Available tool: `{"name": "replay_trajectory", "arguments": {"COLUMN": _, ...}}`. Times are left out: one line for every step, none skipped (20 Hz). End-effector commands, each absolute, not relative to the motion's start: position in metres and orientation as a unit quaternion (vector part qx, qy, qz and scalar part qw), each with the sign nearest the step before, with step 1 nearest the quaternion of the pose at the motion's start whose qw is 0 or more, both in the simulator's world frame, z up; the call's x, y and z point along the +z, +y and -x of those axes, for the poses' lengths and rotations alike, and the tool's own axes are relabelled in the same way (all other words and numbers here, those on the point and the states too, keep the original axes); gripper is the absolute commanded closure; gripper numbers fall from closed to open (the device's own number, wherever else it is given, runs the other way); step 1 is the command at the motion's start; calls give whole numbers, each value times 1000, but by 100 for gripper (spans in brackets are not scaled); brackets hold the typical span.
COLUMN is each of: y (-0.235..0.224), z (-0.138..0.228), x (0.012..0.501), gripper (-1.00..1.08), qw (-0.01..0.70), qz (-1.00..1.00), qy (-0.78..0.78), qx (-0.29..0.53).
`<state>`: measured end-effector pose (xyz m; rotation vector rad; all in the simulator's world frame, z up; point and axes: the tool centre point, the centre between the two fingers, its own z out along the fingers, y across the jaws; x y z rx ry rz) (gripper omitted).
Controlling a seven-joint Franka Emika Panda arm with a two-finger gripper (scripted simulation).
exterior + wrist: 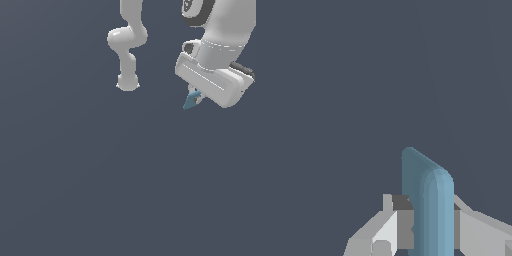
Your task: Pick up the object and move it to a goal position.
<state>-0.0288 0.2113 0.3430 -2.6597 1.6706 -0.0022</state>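
A small teal-blue, elongated, matte rectangular block (191,99) is seen pinched between the fingers of the white robot gripper (195,97) near the upper part of the exterior view's right. The fingers are drawn in close against the block's two sides, so that only the block's width is left between them. In the wrist view the block (428,200) is shown standing out from between the light grey fingers (383,230), one pressed to each flank, with its rounded end projecting beyond the fingertips. In the exterior view the block is tilted, its free end pointed downward and toward the exterior view's left, and it is held clear of the plain dark grey-blue floor (100,190). The white jointed arm (127,45) is seen rising from its base farther back. No brand, label or writing can be read on the block, the gripper or the arm.
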Motion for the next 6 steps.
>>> {"name": "replay_trajectory", "arguments": {"y": 219, "z": 30, "x": 351, "gripper": 108, "qw": 0, "qz": 846, "qy": 532, "qx": 0}}
{"name": "replay_trajectory", "arguments": {"y": 221, "z": 30, "x": 352, "gripper": 108, "qw": 0, "qz": 846, "qy": 532, "qx": 0}}
{"name": "replay_trajectory", "arguments": {"y": 222, "z": 30, "x": 354, "gripper": 108, "qw": 0, "qz": 846, "qy": 532, "qx": 0}}
{"name": "replay_trajectory", "arguments": {"y": 224, "z": 30, "x": 355, "gripper": 108, "qw": 0, "qz": 847, "qy": 532, "qx": 0}}
{"name": "replay_trajectory", "arguments": {"y": 224, "z": 30, "x": 355, "gripper": 108, "qw": 0, "qz": 847, "qy": 532, "qx": 0}}
{"name": "replay_trajectory", "arguments": {"y": 224, "z": 30, "x": 355, "gripper": 108, "qw": 0, "qz": 847, "qy": 532, "qx": 0}}
